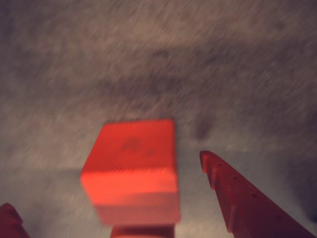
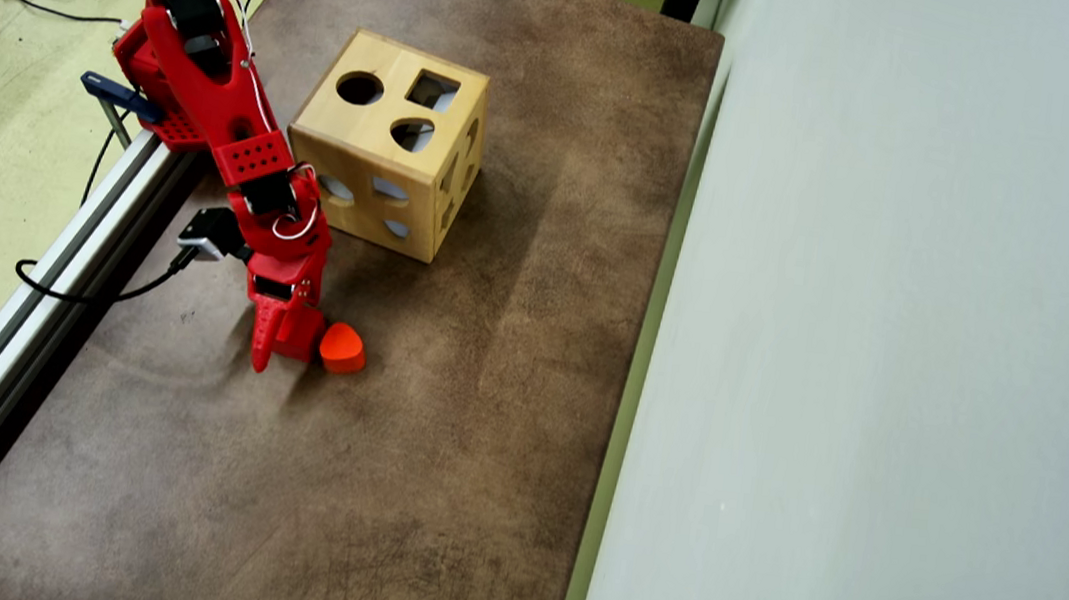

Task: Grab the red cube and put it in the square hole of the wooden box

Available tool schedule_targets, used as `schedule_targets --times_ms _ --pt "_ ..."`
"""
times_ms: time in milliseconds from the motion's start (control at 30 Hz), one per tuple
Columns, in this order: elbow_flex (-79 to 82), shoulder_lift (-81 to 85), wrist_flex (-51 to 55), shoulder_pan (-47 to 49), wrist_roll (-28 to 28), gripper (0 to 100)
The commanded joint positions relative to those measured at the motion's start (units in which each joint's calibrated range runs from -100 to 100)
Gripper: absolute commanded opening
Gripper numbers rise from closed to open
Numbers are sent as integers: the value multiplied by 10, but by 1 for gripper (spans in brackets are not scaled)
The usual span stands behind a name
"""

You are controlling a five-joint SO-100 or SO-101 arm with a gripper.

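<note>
The red cube [image 1: 131, 168] lies on the brown table between my two red fingers in the wrist view, which is blurred. The toothed finger [image 1: 237, 198] stands apart to its right, and the other finger's tip [image 1: 7, 220] shows at the bottom left corner. My gripper [image 1: 104, 181] is open, with gaps on both sides of the cube. In the overhead view the gripper [image 2: 301, 359] is low over the table, and the cube [image 2: 345, 347] shows at its right side. The wooden box [image 2: 386, 147] stands to the right of the arm, with its square hole [image 2: 433, 90] on top.
The box top also has a round hole [image 2: 359, 87] and a rounded hole [image 2: 411, 133]. A metal rail [image 2: 43, 284] runs along the table's left edge. A pale wall [image 2: 888, 381] borders the right. A cable [image 2: 93, 290] hangs from the wrist camera.
</note>
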State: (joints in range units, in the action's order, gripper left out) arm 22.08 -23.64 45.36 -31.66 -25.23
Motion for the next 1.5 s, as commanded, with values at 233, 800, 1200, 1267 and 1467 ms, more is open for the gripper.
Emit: schedule_targets --times_ms 233,800,1200,1267,1467 --pt "-21 -15 2 7 -1 52" --pt "-22 3 -3 8 -2 37" --pt "-20 81 6 8 -1 2" --pt "-14 94 7 8 -1 1" --pt "-11 101 9 8 6 1"
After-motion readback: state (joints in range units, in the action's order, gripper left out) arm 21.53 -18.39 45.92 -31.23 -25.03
